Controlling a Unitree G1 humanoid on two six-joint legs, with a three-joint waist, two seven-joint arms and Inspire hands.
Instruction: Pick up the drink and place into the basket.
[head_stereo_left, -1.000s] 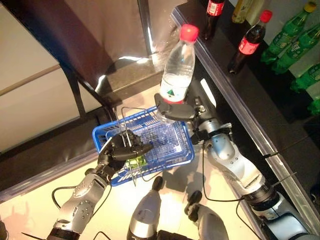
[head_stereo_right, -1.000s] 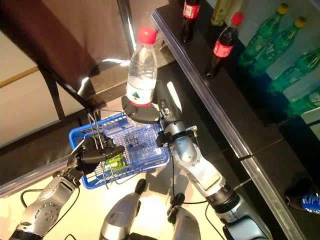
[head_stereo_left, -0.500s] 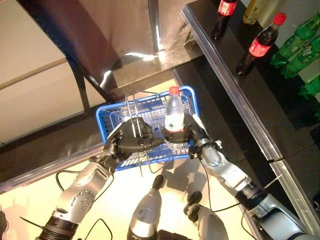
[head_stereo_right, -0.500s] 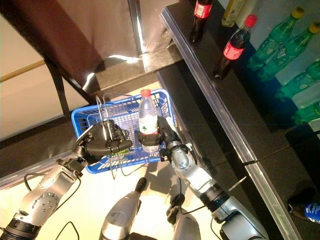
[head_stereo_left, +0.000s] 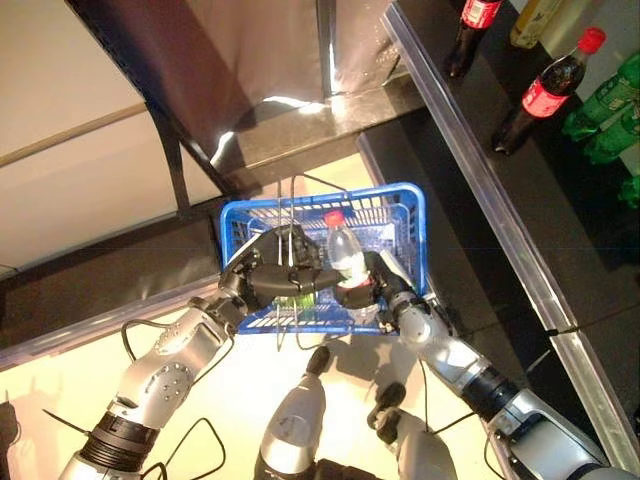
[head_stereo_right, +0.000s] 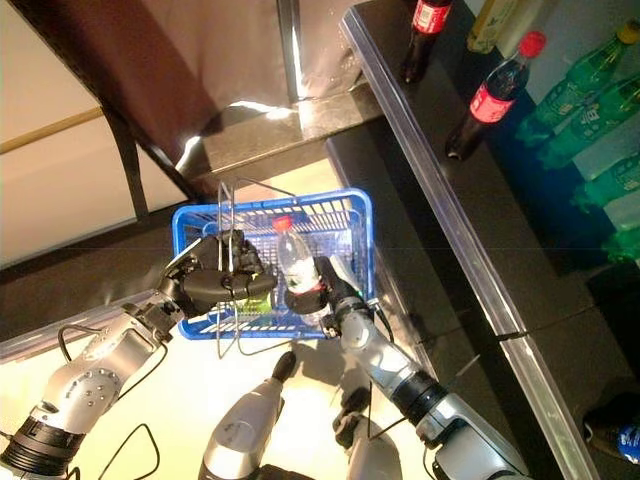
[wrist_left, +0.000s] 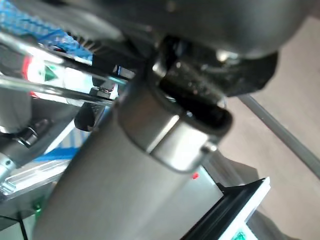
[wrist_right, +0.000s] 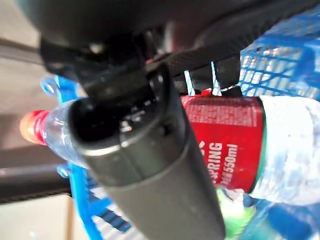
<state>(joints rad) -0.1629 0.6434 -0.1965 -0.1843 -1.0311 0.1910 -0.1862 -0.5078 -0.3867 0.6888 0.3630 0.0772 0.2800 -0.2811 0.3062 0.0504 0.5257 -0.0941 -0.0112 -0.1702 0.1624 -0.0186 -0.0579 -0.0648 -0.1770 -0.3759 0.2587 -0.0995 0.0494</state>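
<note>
Bottle (head_stereo_left: 345, 262), one, inside one basket (head_stereo_left: 408, 215)

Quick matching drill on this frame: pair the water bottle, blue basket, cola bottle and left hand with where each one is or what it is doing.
1. water bottle
2. blue basket
3. cola bottle
4. left hand

A. standing on the dark counter
B. curled round the wire handles
C. gripped by the right hand, inside the basket
D. carried by its handles, above the floor

Pairs: 1-C, 2-D, 3-A, 4-B
</note>
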